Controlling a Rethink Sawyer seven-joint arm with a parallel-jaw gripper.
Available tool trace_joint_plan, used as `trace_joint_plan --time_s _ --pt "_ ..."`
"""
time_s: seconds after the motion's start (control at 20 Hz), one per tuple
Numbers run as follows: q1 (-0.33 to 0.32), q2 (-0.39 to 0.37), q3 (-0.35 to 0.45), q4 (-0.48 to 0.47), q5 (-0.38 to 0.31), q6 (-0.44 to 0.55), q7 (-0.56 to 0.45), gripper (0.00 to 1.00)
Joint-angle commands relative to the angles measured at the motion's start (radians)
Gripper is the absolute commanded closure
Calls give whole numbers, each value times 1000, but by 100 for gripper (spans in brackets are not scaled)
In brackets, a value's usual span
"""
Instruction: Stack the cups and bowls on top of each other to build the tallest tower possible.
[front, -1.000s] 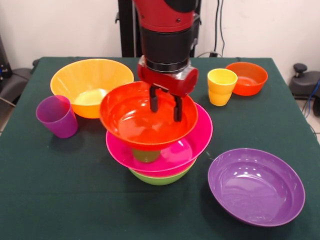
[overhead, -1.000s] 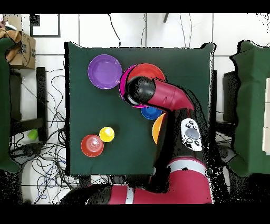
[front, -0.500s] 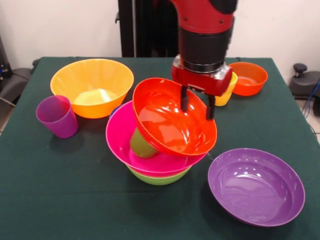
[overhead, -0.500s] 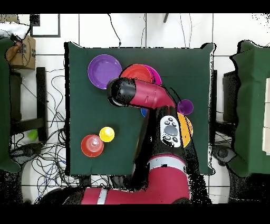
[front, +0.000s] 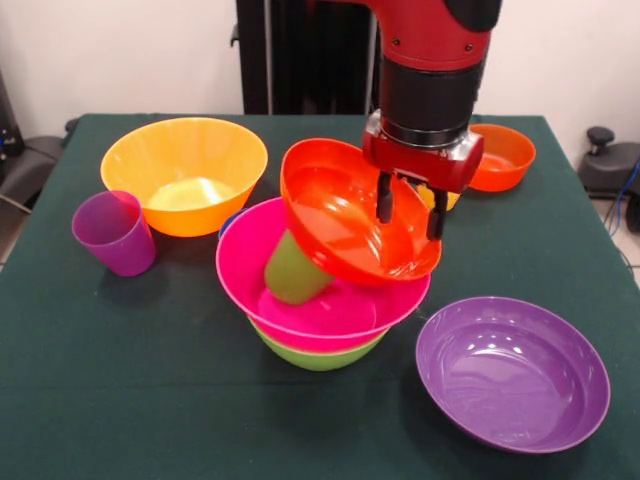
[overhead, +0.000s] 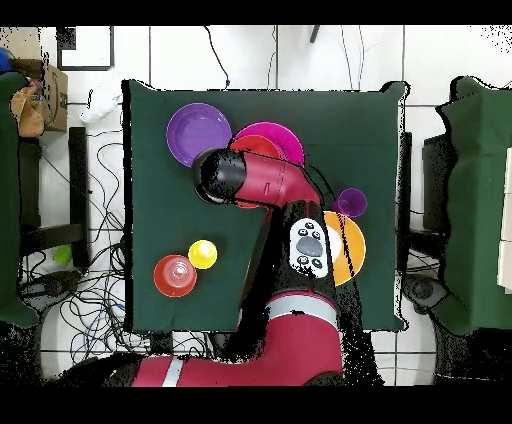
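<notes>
— Green counter (front: 120, 380): where's the tower (front: 322, 300)?
— Mid-counter; the hand (front: 409, 208) is open inside the tilted red-orange bowl over the leaning green cup (front: 293, 270).
— Overhead?
— Arm hides that.

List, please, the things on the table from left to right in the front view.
purple cup → large orange bowl → the tower, its red-orange bowl tilted under the gripper → purple bowl

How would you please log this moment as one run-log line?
end effector: open inside red-orange bowl | bowl: tilted on leaning green cup | base: pink bowl on lime green bowl
</notes>
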Motion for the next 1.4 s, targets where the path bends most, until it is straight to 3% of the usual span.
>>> trace_joint_plan --time_s 0.05,0.6,1.4 --pt "-2 26 17 31 9 8 139 0" --pt "-57 -61 -1 61 -24 110 36 0" --pt "-173 -49 36 58 -89 59 -62 0"
